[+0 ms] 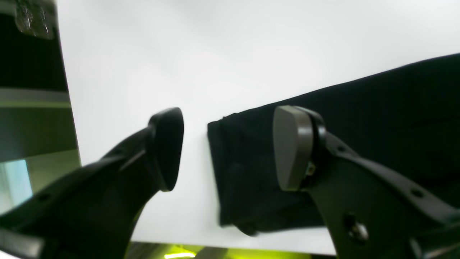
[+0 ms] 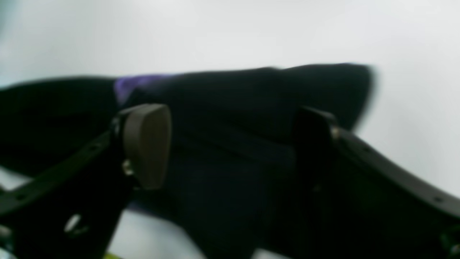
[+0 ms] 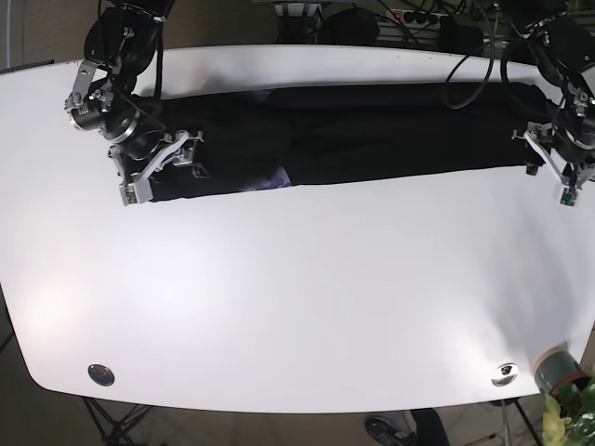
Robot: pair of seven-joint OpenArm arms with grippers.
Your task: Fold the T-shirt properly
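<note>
Black fabric of the T-shirt [image 3: 344, 135] lies in a long folded band across the far part of the white table [image 3: 297, 297]. At one end the left gripper [image 1: 228, 149] stands spread wide, one finger over the cloth's edge and one over bare table. At the other end the right gripper [image 2: 230, 147] also gapes, with cloth between its fingers.

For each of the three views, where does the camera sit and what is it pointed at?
Left wrist: on the left arm, looking past the open left gripper at the T-shirt end on the table.
Right wrist: on the right arm, looking past the open right gripper at dark cloth; blurred.
Base: overhead, looking down at the whole table, both arms over the shirt's two ends.
Shared: all three views show the black T-shirt on the white table.
</note>
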